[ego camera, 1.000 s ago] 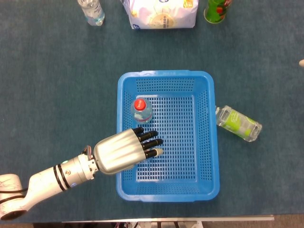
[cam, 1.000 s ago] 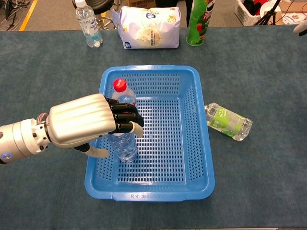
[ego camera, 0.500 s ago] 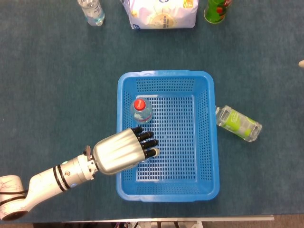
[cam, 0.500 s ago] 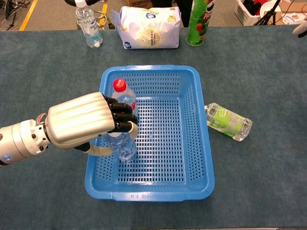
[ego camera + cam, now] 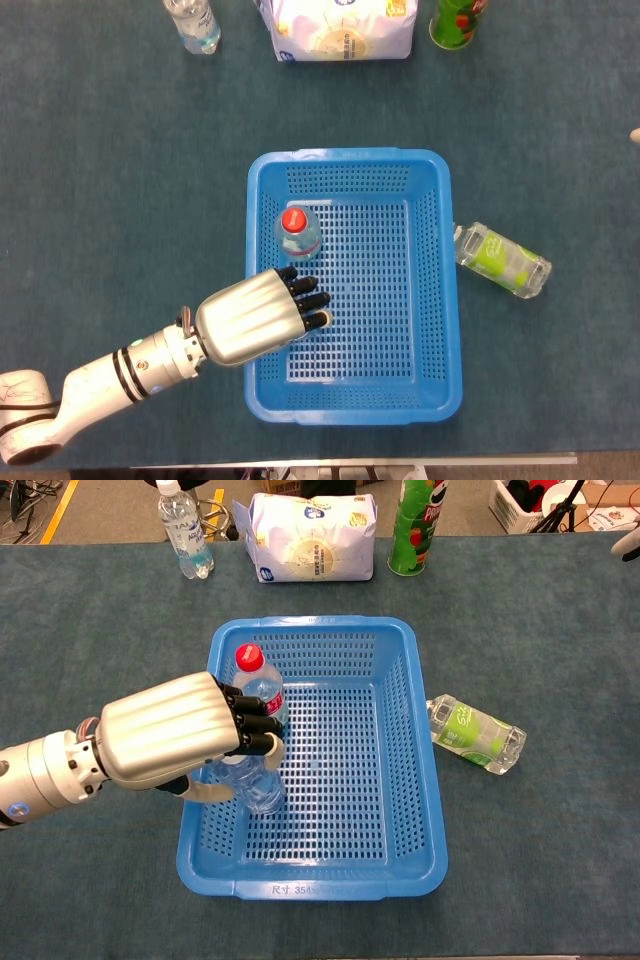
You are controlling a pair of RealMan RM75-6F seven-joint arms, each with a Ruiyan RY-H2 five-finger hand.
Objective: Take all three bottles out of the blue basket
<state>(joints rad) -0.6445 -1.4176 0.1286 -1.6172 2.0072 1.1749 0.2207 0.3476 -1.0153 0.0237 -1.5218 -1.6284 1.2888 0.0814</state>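
Red-capped bottle (image 5: 255, 730) upright at left wall of blue basket (image 5: 400, 780) | left hand (image 5: 170, 735) wraps the clear bottle in front of it from robot's left, fingers and thumb curled around | long axis vertical | right hand barely visible, state unclear.

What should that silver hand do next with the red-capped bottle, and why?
Probably leave it standing for now. The left hand has its fingers wrapped around the clear bottle in front of the red-capped bottle, which stands upright inside the blue basket, close to the left wall.
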